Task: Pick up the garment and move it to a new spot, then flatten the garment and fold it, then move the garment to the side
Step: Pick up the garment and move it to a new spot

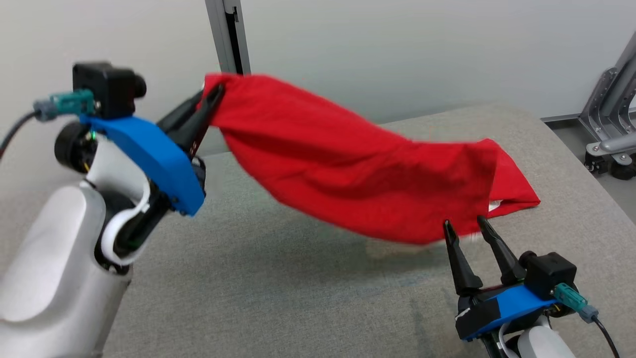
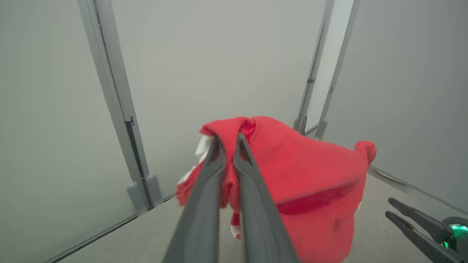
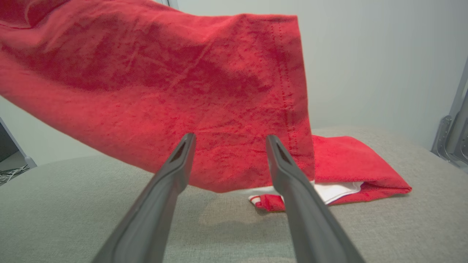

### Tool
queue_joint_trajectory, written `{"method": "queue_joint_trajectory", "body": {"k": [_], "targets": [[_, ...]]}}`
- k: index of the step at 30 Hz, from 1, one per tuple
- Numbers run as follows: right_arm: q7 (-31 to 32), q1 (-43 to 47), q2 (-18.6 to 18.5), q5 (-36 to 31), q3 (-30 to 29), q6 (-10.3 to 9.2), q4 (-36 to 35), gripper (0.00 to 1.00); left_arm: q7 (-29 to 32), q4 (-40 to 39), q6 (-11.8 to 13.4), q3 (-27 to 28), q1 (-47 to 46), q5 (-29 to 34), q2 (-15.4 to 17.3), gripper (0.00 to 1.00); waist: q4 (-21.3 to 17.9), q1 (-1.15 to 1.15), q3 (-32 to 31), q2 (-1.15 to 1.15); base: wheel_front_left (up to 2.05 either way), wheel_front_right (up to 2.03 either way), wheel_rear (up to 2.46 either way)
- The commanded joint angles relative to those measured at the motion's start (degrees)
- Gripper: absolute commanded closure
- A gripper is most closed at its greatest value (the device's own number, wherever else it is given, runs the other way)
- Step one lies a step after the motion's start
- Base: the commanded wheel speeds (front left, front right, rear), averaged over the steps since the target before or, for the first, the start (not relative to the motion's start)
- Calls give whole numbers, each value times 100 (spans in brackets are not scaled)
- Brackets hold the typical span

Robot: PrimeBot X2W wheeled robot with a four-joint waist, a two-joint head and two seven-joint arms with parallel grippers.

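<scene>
Left claw (image 1: 214, 92) pinching red garment (image 1: 348, 169) edge, right claw (image 1: 464, 222) spread, hem seemingly touching cushion (image 1: 273, 298)

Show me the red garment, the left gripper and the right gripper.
red garment (image 1: 348, 169): head view, middle of the hanging cloth.
left gripper (image 1: 214, 94): head view, fingertips shut on the cloth's end.
right gripper (image 1: 464, 222): head view, between its open fingertips.

A grey woven surface (image 1: 278, 298) spreads wide across the foreground, its far edge rounding off towards a plain pale wall (image 1: 422, 44). Up that wall runs a grey metal post (image 1: 229, 35) with a dark slot along it. Over at the right edge stands an angled grey metal frame (image 1: 608, 94) on black casters (image 1: 625, 170), down beside the surface.
</scene>
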Motion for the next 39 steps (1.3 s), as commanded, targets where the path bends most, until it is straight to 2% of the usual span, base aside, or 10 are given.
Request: {"method": "queue_joint_trajectory", "body": {"k": [1, 6, 11, 12, 13, 18, 25, 28, 35, 39], "targets": [[-18, 77, -8, 2, 0, 1, -6, 0, -65, 95, 35, 39, 193, -49, 21, 100, 5, 0, 33, 1, 0, 0, 0], [-18, 49, 15, 30, 17, 1, 24, 0, -517, 1009, -17, 49, 1108, -226, 108, 100, 0, 0, 180, 1, 0, 0, 0], [-18, -22, 21, 47, 35, 1, 58, 0, -994, 2343, -62, 59, 1491, -260, 162, 98, 29, 0, 297, 1, 0, 0, 0], [-18, -34, 22, 49, 43, 1, 65, 0, -1110, 2549, -68, 74, 1485, -277, 157, 15, 41, 0, 313, 1, 0, 0, 0], [-18, -43, 26, 51, 56, 1, 75, 0, -1226, 2738, -75, 74, 1473, -269, 168, 0, 51, 0, 321, 1, 0, 0, 0], [-18, -44, 17, 57, 100, 1, 136, 0, -1967, 3064, -108, 29, 1352, -224, 145, 0, 148, 0, 281, 1, 0, 0, 0], [-18, 64, -53, 26, 82, 1, 140, 0, -3139, 2489, -64, 0, 1397, 71, 359, 0, 397, 0, 124, 1, 0, 0, 0], [-18, 88, -87, 20, 54, 1, 99, 0, -3515, 2076, 170, 120, 1629, 208, 416, 0, 486, 0, 58, 1, 0, 0, 0], [-18, 235, -90, 9, -38, 1, 34, 0, -3807, 1081, 1073, 630, 2676, 545, 232, 0, 680, 0, -1, 1, 0, 0, 0], [-18, 353, -52, 49, -132, 1, -15, 0, -3814, 623, 1259, 966, 3403, 878, -87, 0, 777, 0, -9, 1, 0, 0, 0]]}}
